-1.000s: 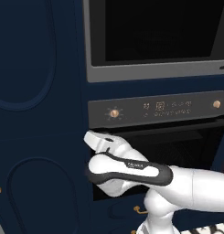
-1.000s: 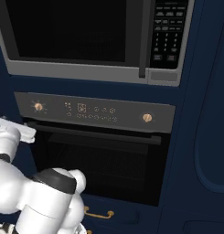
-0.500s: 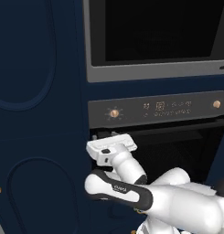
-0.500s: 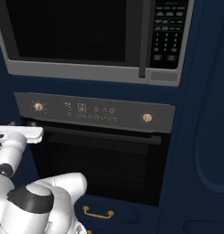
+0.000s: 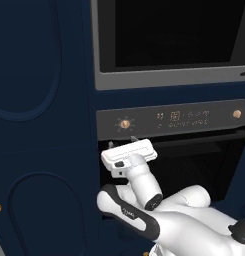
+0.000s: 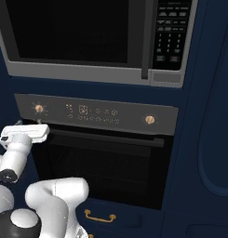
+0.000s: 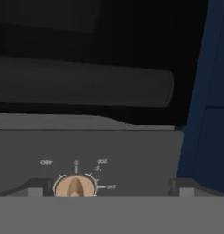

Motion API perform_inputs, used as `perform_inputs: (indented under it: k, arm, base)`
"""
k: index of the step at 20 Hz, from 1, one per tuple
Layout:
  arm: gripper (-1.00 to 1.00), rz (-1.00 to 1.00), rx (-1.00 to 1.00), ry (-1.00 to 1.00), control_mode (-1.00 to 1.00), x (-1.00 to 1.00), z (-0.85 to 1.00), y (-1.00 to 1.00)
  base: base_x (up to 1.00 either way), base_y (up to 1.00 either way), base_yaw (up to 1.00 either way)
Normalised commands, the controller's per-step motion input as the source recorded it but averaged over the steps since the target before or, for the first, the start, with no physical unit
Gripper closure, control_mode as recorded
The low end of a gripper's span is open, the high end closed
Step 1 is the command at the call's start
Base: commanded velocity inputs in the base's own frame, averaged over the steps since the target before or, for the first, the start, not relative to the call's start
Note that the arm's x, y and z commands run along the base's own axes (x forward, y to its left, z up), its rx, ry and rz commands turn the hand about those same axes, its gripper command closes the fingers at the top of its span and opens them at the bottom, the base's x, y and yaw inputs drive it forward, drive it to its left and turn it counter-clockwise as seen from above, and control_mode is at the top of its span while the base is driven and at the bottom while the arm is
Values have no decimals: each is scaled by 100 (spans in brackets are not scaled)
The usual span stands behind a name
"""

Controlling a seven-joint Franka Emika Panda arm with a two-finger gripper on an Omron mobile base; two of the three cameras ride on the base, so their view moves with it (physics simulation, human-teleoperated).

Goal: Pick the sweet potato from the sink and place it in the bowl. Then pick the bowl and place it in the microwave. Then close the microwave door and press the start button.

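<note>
We see the white two-finger tool point(image 5: 121, 143) held low in front of the black oven with the knobbed control panel point(image 6: 97, 114), its short tips pointing up toward the left brass knob point(image 5: 125, 123) on that panel. In the hand view the same round brass knob sits between the two small dark fingertips point(image 7: 36, 186), which stand wide apart and hold nothing.

The large built-in microwave with the flat grey frame point(image 6: 94, 72) lies directly above the tool, past the oven panel. Its wide black glass door point(image 6: 73, 30) appears flat against the frame, so we judge it already closed; we cannot make out the bowl or the sweet potato through the dark glass. The dark keypad point(image 6: 170, 32) with its rows of buttons runs as a tall strip down the right edge of the microwave, its long axis vertical, facing out toward us.

The relation that matters for the coming move is this: the keypad sits up and well to the right of the tool, which is under the microwave's left corner. We judge that pressing the start button calls for a rise and a long travel rightward across the whole front. The labels are too small for us to say which key is the start button.
</note>
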Motion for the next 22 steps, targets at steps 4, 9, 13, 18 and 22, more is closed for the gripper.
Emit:
perform_inputs:
  k: [4, 9, 13, 18, 22]
  arm:
    - [-100, -8, 0, 28, -100, -59, 100, 0]
    - [-100, -10, -3, 26, -100, -60, 100, -5]
    - [-100, -14, 0, 32, -100, -59, 100, -5]
    - [-100, -14, 0, 30, -100, -61, 100, -16]
    - [-100, -14, 0, 19, -100, -64, 100, -20]
  base:
    - [0, 0, 0]
    - [0, 0, 0]
    - [0, 0, 0]
    - [0, 0, 0]
    - [0, 0, 0]
